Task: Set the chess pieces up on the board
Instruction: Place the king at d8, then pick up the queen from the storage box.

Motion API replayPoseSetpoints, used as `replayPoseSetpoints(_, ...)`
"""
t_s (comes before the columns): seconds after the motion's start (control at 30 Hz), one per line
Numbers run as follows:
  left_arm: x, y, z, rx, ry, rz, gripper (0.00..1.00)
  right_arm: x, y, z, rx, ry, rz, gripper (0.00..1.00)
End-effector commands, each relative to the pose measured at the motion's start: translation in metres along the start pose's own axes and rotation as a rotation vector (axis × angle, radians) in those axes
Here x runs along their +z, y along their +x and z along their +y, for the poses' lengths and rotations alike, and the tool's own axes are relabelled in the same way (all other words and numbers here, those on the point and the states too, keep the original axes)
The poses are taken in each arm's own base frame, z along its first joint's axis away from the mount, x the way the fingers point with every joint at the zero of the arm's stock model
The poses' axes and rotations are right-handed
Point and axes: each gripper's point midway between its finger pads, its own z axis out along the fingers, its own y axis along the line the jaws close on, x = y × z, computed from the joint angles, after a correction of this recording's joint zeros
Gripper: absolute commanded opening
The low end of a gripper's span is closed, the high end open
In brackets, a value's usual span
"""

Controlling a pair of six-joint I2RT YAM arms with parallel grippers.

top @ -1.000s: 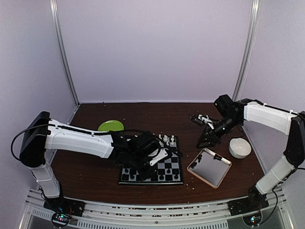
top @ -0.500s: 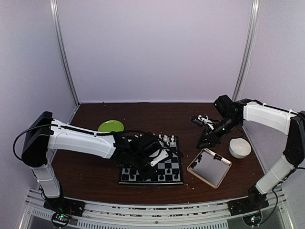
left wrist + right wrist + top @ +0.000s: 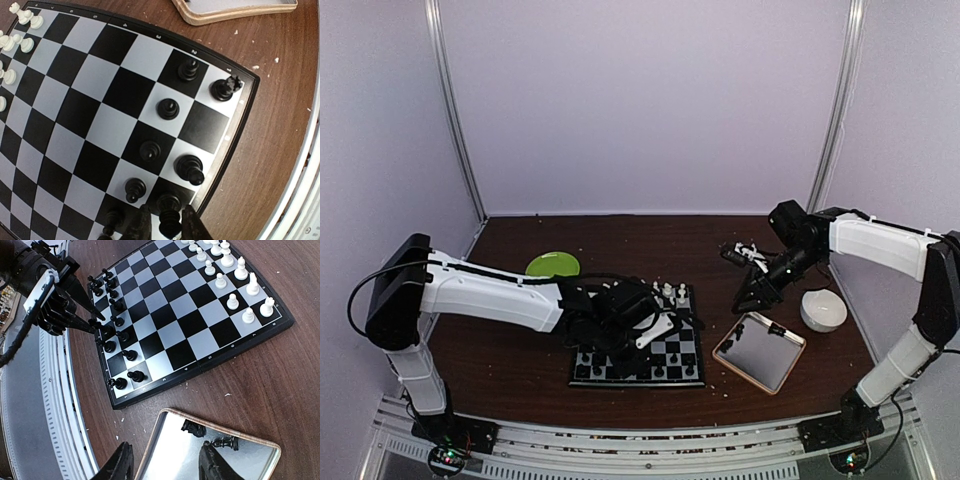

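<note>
Since the earlier frame we see the left gripper [image 3: 166,222] parting around a black piece [image 3: 169,204] at the board's [image 3: 125,90] near edge. The right gripper [image 3: 165,460] is spread and empty. Three black pieces [image 3: 193,428] remain in the tray [image 3: 170,450].

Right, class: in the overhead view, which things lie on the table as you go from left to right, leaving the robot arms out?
From the left: green plate → chessboard → tan-rimmed metal tray → white bowl.
</note>
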Motion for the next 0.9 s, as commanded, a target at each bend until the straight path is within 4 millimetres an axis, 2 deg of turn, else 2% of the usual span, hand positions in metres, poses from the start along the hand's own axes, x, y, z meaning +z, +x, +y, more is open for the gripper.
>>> replayPoseSetpoints(0.0, 0.0, -0.012, -0.002, 0.002, -0.005, -0.028, 0.23, 0.001, 0.001, 0.003, 0.007, -0.022, 0.004, 0.45)
replayPoseSetpoints(0.07, -0.004, -0.013, -0.002, 0.001, -0.007, -0.03, 0.24, 0.001, 0.001, 0.004, 0.006, -0.023, 0.002, 0.45)
replayPoseSetpoints(0.13, -0.017, -0.019, 0.0, -0.002, -0.015, -0.057, 0.25, 0.0, 0.0, 0.005, 0.005, -0.027, -0.002, 0.45)
replayPoseSetpoints(0.33, -0.087, -0.058, 0.015, -0.011, -0.111, -0.216, 0.3, -0.011, -0.009, 0.004, -0.006, 0.017, -0.025, 0.46)
replayPoseSetpoints(0.43, -0.118, -0.074, 0.025, -0.024, -0.164, -0.303, 0.33, -0.022, -0.013, -0.005, -0.006, 0.108, -0.046, 0.47)
replayPoseSetpoints(0.5, -0.133, -0.081, 0.035, -0.052, -0.19, -0.358, 0.35, -0.03, -0.012, -0.013, -0.007, 0.182, -0.04, 0.46)
replayPoseSetpoints(0.6, -0.145, -0.091, 0.053, -0.132, -0.209, -0.447, 0.36, -0.039, -0.001, -0.026, -0.006, 0.285, 0.01, 0.45)
replayPoseSetpoints(0.73, -0.156, -0.105, 0.073, -0.253, -0.213, -0.57, 0.36, -0.048, 0.023, -0.038, 0.015, 0.367, 0.1, 0.4)
replayPoseSetpoints(0.87, -0.152, -0.114, 0.085, -0.345, -0.201, -0.642, 0.36, -0.055, 0.054, -0.045, 0.042, 0.424, 0.196, 0.38)
